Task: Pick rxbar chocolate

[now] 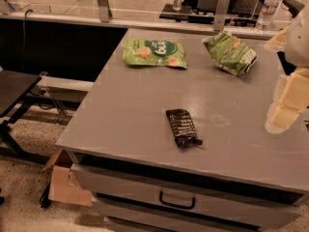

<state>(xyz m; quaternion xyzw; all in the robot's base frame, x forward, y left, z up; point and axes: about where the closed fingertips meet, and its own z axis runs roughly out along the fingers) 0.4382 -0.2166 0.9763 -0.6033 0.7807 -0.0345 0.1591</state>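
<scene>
The rxbar chocolate [182, 127] is a small flat black wrapper bar with faint white lettering. It lies flat on the grey tabletop [130, 110], near the middle and toward the front edge. My gripper [281, 116] hangs at the right edge of the view, pale and close to the camera, above the right side of the table. It is well to the right of the bar and apart from it. Nothing shows in it.
Two green snack bags lie at the back of the table, one flat [154, 53] and one crumpled [231, 53]. Water bottles [267, 8] stand on a ledge behind. A drawer handle [176, 200] is below the front edge. A cardboard box [63, 180] sits on the floor at left.
</scene>
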